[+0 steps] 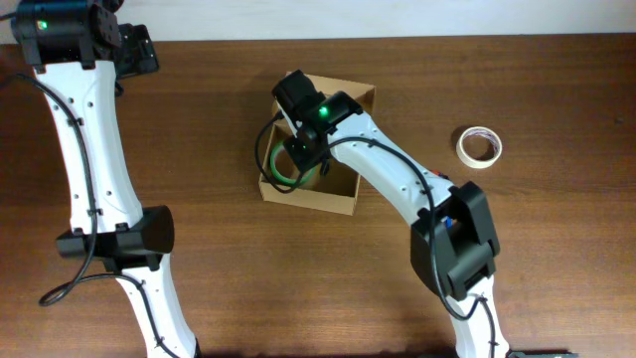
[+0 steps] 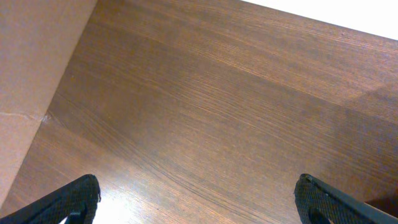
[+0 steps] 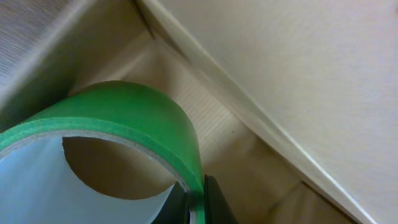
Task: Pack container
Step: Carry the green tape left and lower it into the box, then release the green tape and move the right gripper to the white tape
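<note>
Overhead, the right gripper (image 1: 301, 151) is sunk inside the open container (image 1: 318, 202) at mid-table, with a green tape roll (image 1: 276, 169) curving just beside it within the box walls. Only the right wrist camera reveals the grasp: its fingers (image 3: 213, 200) pinch the roll's wall. A white tape roll (image 1: 479, 147) lies on the table (image 1: 556, 249), well apart from that gripper. The left gripper (image 2: 196, 202) hangs over bare wood, jaws spread wide and holding nothing.

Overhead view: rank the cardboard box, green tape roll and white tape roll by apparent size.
1. cardboard box
2. green tape roll: partly hidden and possibly nearer the camera, so its lead over the next is unsure
3. white tape roll
</note>
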